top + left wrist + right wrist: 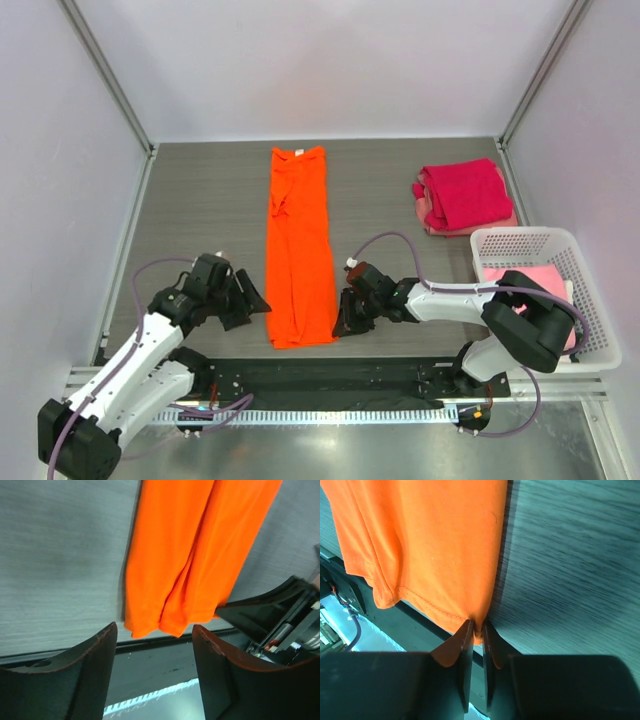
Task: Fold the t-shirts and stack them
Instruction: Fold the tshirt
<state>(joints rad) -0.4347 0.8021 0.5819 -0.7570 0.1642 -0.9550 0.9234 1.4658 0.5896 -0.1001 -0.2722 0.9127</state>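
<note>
We see a long orange t-shirt (299, 250) lying folded lengthwise on the grey worktop (200, 200). Our right fingers (463, 647) pinch its near right hem corner. Our left fingers (85, 670) stand wide and empty, just beside its near left corner.

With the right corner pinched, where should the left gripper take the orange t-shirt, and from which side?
Probably the near-left hem corner of the orange t-shirt, approached from its left side. The shirt lies flat as a long narrow strip with its hem at the near end; the right gripper pinches the hem's right corner, and the open left gripper sits just beside the left one.
</note>
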